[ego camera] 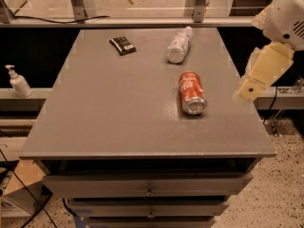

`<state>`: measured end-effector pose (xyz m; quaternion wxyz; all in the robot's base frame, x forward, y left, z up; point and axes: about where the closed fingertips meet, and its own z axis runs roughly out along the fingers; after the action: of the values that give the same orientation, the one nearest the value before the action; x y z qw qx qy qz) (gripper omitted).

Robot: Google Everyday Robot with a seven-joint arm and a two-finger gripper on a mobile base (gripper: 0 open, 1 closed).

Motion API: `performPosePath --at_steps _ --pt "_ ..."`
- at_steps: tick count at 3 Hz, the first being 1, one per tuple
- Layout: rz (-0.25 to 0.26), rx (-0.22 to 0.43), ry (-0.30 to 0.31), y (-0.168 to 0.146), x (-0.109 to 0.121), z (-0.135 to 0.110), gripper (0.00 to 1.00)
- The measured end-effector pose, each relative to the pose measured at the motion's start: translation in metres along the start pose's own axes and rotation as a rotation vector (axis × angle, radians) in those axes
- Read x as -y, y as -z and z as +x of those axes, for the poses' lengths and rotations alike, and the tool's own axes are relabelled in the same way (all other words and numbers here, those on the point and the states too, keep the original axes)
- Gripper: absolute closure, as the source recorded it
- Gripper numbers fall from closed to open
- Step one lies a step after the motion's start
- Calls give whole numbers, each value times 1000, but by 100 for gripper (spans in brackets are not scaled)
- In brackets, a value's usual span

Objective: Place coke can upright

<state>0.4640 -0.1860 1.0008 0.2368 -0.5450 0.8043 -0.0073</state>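
Red coke can [192,92] lies on its side on the grey table [118,118], right of centre. The gripper [248,90] hangs beyond the table's right edge, apart from the can; it is empty, but I cannot tell whether it is open.

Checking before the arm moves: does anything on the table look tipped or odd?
The coke can lies on its side on the right half of the table, silver end toward the camera. The clear bottle behind it also lies flat. The gripper hangs off the table's right edge, touching neither.
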Motion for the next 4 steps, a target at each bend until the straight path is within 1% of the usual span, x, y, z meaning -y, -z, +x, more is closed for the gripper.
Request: performPosePath --at_steps 1,2,3,4 --pt "2 1 -10 1 0 -1 0" --pt "-20 0 -74 -11 1 -1 0" --pt "-50 25 -167 -35 10 -10 0" --pt "-84 31 -270 -66 20 -20 0"
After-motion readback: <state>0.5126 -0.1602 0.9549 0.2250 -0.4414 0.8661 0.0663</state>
